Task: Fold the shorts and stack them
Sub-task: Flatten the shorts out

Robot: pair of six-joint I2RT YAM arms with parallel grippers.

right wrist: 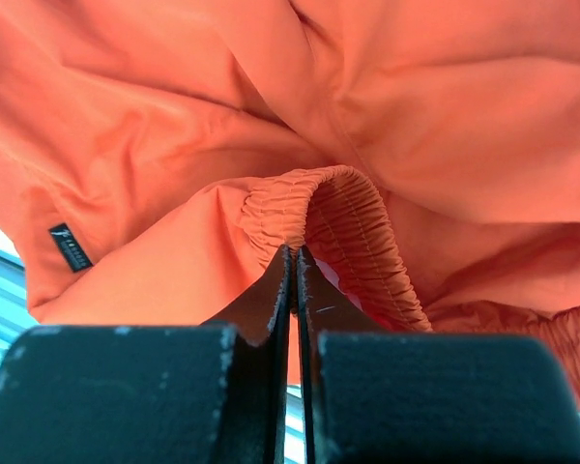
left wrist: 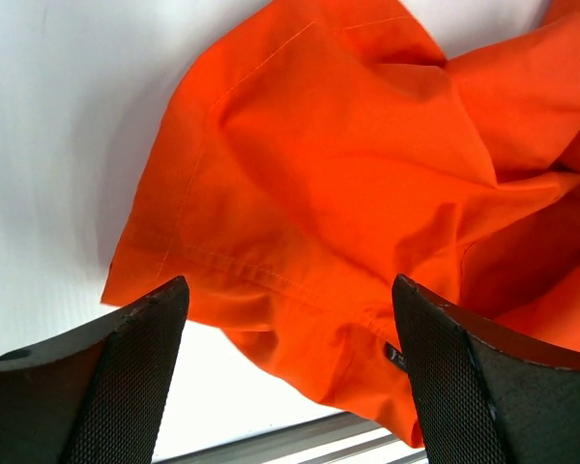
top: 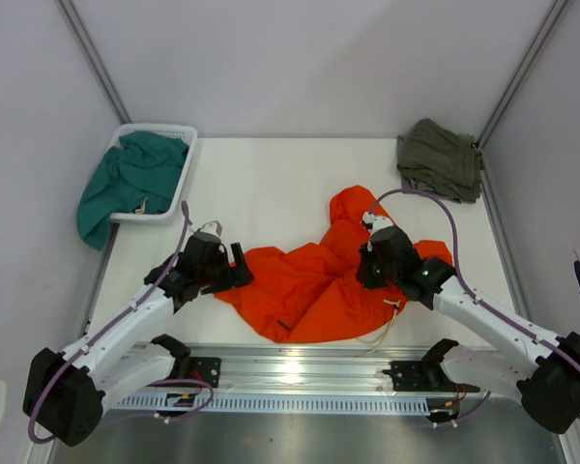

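The bright orange shorts (top: 309,280) lie crumpled at the middle of the white table. My right gripper (top: 367,273) is shut on a fold of their gathered waistband (right wrist: 358,222), and its tips (right wrist: 295,249) pinch the elastic. My left gripper (top: 240,268) stands open at the left leg of the shorts (left wrist: 348,174). In the left wrist view the hem and its dark tag (left wrist: 394,356) lie between the wide jaws of that gripper (left wrist: 288,290), apart from the pads. A white drawstring (top: 382,333) trails near the front edge.
A white basket (top: 179,130) at the back left holds a teal garment (top: 126,184) that hangs over its near side. An olive-green garment (top: 440,159) lies at the back right corner. A metal rail (top: 300,372) runs along the near table edge.
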